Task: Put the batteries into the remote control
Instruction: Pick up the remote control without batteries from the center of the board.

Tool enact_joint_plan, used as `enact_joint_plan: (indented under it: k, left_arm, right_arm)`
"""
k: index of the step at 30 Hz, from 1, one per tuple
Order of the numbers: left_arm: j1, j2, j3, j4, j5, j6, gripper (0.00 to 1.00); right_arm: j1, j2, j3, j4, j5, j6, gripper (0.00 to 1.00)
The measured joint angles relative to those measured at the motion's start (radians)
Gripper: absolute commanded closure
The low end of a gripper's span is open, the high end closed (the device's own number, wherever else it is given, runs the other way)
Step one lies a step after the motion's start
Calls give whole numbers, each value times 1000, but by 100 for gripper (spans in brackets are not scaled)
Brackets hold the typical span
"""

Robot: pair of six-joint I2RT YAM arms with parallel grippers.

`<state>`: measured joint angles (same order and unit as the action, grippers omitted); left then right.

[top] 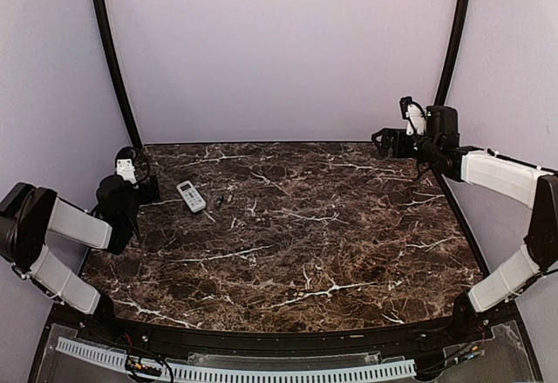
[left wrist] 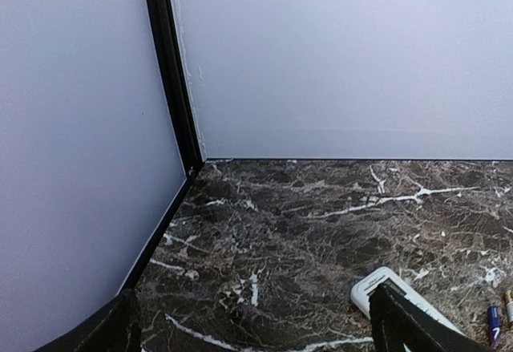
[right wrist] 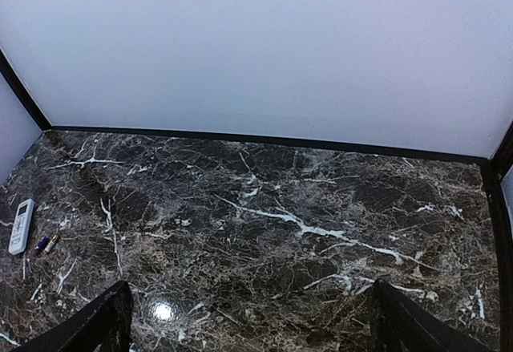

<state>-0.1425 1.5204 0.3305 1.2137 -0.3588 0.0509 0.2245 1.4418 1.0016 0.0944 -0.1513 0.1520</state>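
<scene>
— Right, where is the remote control from where you sit?

— On my overhead screen it lies flat on the marble table, in the far left part and set at an angle, just beside my left gripper on its right. On the left wrist feed one white end of it pokes out from behind the right-hand finger, low in the picture.

— And the batteries?

— Two of them lie side by side on the marble just to the right of the remote, near it but not touching. One looks bluish and the other has a gold or orange tone. From above they are only a dark speck against the stone.

— What are the pincers doing?

— I have both spread wide with nothing between the fingers. The left one is held level in the air near the table's left edge, pointing toward the back left corner where the black frame post meets the pale wall. The right gripper is up in the air at the far right, well apart from the remote and batteries. Its camera looks across the slab and catches them small at the left edge.

— Which way up is the remote?

— Button side up, I think, with a darker patch at its far end. It's too small for me to say more.
</scene>
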Motion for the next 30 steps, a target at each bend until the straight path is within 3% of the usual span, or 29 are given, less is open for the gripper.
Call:
enact_joint_plan:
  k: [4, 10, 13, 20, 26, 30]
  left_arm:
    - [-2, -131, 162, -251, -4, -17, 2]
    - [-26, -97, 475, -604, 6, -263, 1]
    - [-76, -14, 586, -795, 10, -392, 1]
    - [-164, 359, 999, -1306, -33, -562, 1]
    - [-161, 494, 1062, -1501, -21, -628, 1]
    - [-157, 533, 1077, -1542, 13, -662, 1]
  right_arm:
    - [18, 11, 48, -31, -5, 1, 1]
    - [61, 15, 72, -86, 66, 34, 1]
    - [89, 15, 74, -130, 121, 53, 1]
    - [158, 46, 105, -213, 222, 67, 1]
    - [194, 72, 105, -239, 243, 67, 1]
    - [199, 85, 105, -256, 249, 67, 1]
